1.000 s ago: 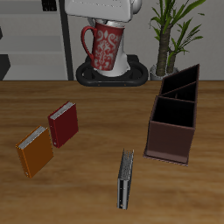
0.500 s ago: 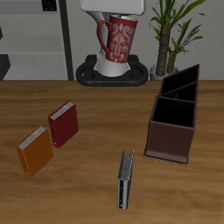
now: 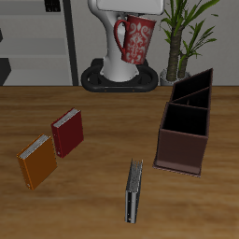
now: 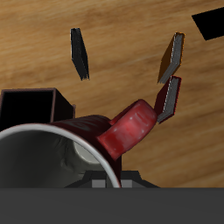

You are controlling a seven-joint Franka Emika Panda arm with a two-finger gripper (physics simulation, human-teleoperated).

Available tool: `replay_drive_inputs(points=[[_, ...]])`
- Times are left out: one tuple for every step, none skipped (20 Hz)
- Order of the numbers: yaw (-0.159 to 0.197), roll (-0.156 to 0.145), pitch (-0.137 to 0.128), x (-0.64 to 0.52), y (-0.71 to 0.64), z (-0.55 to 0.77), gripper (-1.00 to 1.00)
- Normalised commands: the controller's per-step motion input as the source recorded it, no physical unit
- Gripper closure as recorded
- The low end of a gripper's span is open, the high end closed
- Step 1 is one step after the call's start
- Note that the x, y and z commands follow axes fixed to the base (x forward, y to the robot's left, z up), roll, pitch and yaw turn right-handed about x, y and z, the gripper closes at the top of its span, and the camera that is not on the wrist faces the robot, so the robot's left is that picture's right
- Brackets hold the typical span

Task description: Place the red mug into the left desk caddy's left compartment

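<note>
The red mug [image 3: 136, 40], red with a pale pattern and a loop handle, hangs tilted high above the table's back, held at its rim by my gripper [image 3: 132, 18], which is shut on it. The white hand above is cut off by the frame's edge. In the wrist view the mug's white inside [image 4: 54, 166] and red handle [image 4: 131, 129] fill the near field. The left desk caddy [image 3: 186, 122], a dark maroon box with black dividers, stands on the table well below and to the side of the mug. It also shows in the wrist view [image 4: 31, 108].
A red book [image 3: 67, 132] and an orange book [image 3: 36, 161] lie together on the table. A dark grey book [image 3: 134, 190] lies near the front edge. The robot's black round base [image 3: 117, 79] and a potted plant [image 3: 183, 37] are at the back.
The gripper has carried the mug sideways toward the caddy's side and a little higher. Books and caddy have not moved.
</note>
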Motion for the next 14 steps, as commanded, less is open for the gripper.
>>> replay_drive_inputs(points=[[0.036, 0.080, -0.023, -0.35, 0.69, -0.05, 1.00], [0.012, -0.037, -0.028, -0.19, 0.35, -0.03, 1.00], [0.023, 0.092, 0.017, -0.17, 0.56, -0.08, 1.00], [-0.012, 0.003, -0.008, -0.29, 0.46, -0.06, 1.00], [-0.002, 0.054, -0.016, -0.19, 0.40, -0.04, 1.00], [0.003, -0.006, 0.003, -0.21, 0.34, -0.04, 1.00], [0.029, -0.021, -0.058, -0.32, 0.51, -0.04, 1.00], [-0.061, -0.004, 0.001, -0.19, 0.25, -0.06, 1.00], [0.048, -0.050, 0.018, -0.17, 0.27, -0.05, 1.00], [-0.030, 0.054, -0.021, -0.26, 0.29, -0.05, 1.00], [0.016, 0.017, -0.034, -0.14, 0.17, -0.04, 1.00], [0.000, 0.000, 0.000, 0.01, -0.03, 0.01, 1.00], [0.026, 0.039, 0.011, -0.38, 0.76, -0.33, 1.00], [0.005, 0.031, 0.015, -0.10, 0.25, -0.14, 1.00]])
